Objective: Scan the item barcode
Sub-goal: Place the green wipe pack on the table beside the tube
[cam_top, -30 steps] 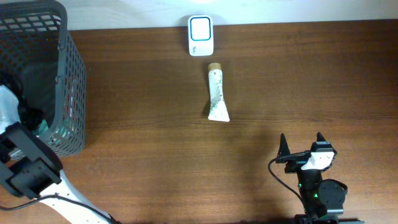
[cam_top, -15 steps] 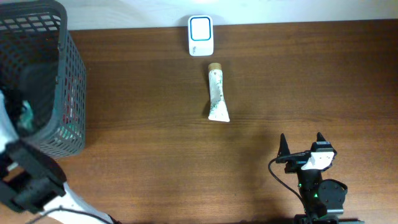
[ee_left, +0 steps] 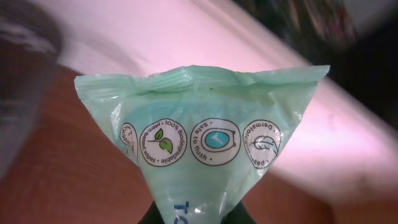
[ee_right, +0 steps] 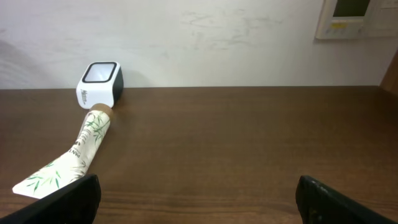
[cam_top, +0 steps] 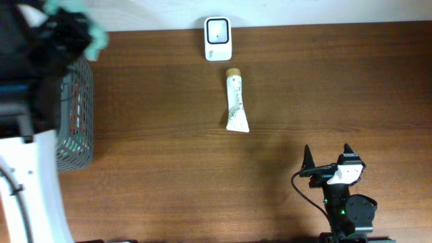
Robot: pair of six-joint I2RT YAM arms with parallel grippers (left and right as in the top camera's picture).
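We see the left end effector closed on a green packet, pinching its narrow lower end at the bottom centre of the left wrist view. From there the packet fans out toward the top of that frame, so its long axis runs bottom to top, and its crimped seal edge lies across the frame at the far end. A row of round printed badges faces the camera just under that seal.

In the overhead view the packet is only a pale green blur in the upper left corner, above the top right corner of the basket; we cannot tell its heading there.

The scanner stands at the top centre edge of the bench. Just below it lies a tube, lengthwise up and down the frame, cap toward the scanner, flat end toward the lower edge.

The right end effector sits at the lower right, fingers spread wide and holding nothing.
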